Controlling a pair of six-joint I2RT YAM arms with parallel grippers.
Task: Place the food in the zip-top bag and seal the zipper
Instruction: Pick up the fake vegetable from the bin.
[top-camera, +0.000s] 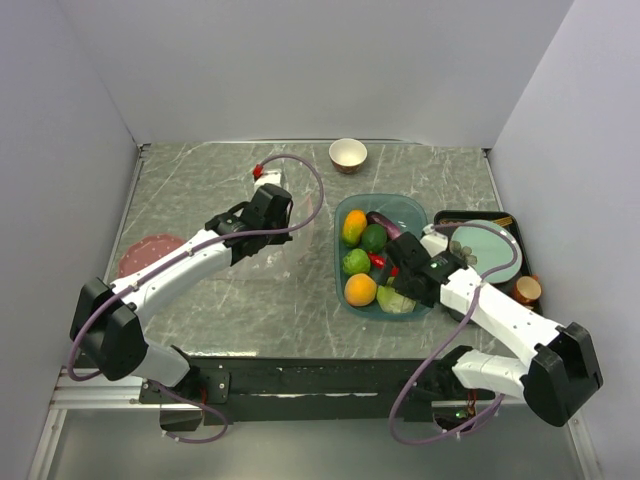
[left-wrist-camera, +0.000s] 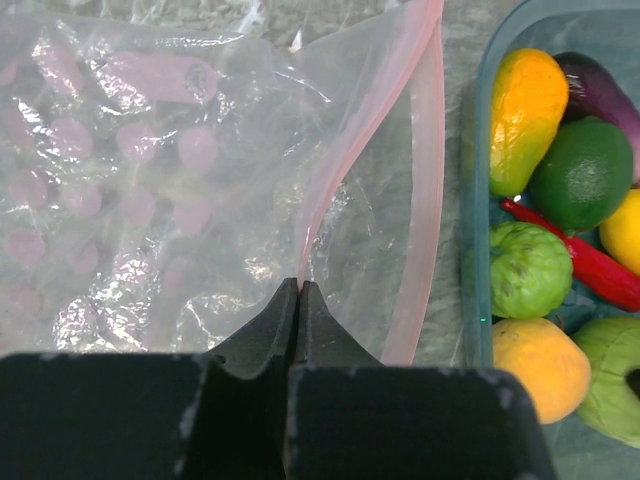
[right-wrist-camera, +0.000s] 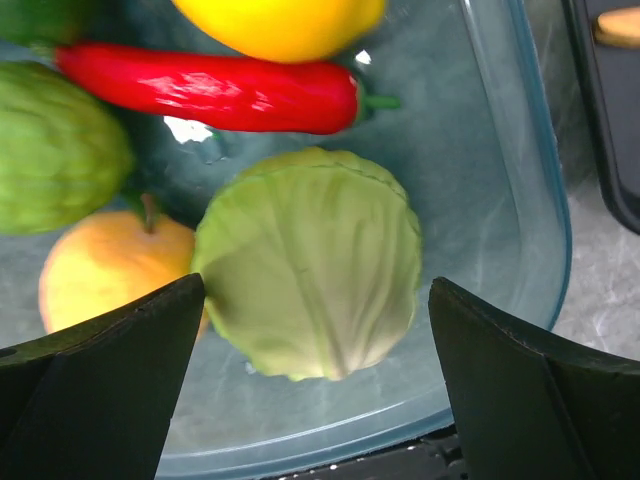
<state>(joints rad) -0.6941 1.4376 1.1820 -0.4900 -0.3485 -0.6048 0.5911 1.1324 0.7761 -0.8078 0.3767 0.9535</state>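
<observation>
The clear zip-top bag (left-wrist-camera: 200, 170) lies left of the teal tray (top-camera: 418, 213), its mouth gaping with the pink zipper (left-wrist-camera: 432, 180) along it. My left gripper (left-wrist-camera: 300, 290) is shut on one lip of the zipper strip. The food lies in the tray: orange, mango, limes (top-camera: 373, 238), red chili (right-wrist-camera: 210, 88), eggplant (top-camera: 383, 219), lemon (right-wrist-camera: 280, 22), green cabbage (right-wrist-camera: 315, 260). My right gripper (right-wrist-camera: 315, 330) is open, its fingers either side of the cabbage, just above it.
A cream-and-brown bowl (top-camera: 348, 154) stands at the back. A pink plate (top-camera: 148, 250) lies at the left edge. A black tray with a pale round plate (top-camera: 490, 250) sits right of the teal tray, with a small brown cup (top-camera: 527, 289) beside it.
</observation>
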